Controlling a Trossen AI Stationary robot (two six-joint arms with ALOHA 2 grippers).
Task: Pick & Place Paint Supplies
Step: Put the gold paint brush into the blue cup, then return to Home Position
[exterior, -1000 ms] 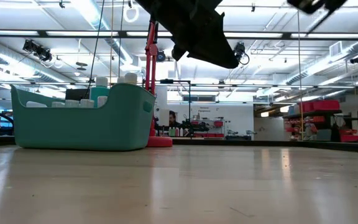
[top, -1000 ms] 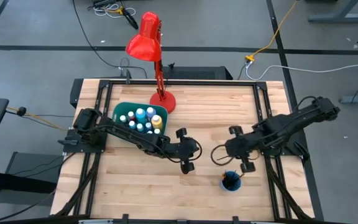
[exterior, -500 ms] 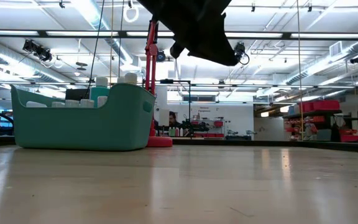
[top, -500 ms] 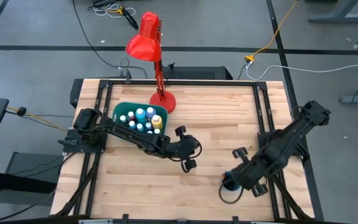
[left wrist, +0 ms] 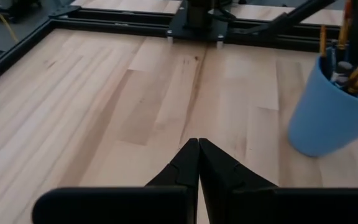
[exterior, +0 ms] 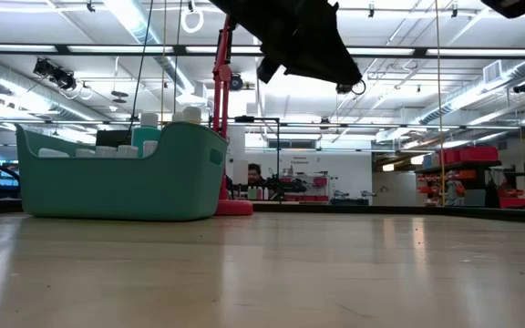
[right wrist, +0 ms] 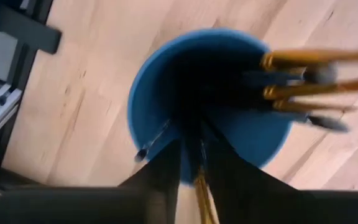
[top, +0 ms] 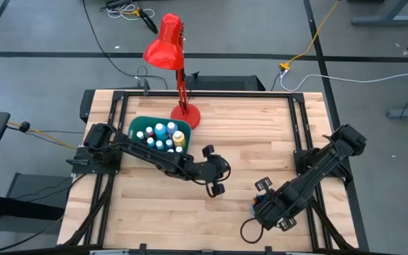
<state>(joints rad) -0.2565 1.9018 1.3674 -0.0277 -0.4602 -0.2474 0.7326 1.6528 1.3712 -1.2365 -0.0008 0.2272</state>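
Right end effector [right wrist: 194,163] narrowly parted around paintbrush [right wrist: 199,186] over blue cup [right wrist: 160,81], hiding cup interior; left end effector [left wrist: 198,144] closed, empty.

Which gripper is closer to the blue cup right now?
Right. The right gripper is directly over the blue cup; the left gripper hovers over bare table nearer the middle, away from it.

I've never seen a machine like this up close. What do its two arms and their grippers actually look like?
Both are slim, jointed arms in matte black, mounted at opposite edges of the light wooden table. The left gripper ends in two flat, wedge-shaped black fingers tapering to a point. The right gripper has the same dark tapered fingers. A black cable loops out near the right arm's wrist. No markings are visible.
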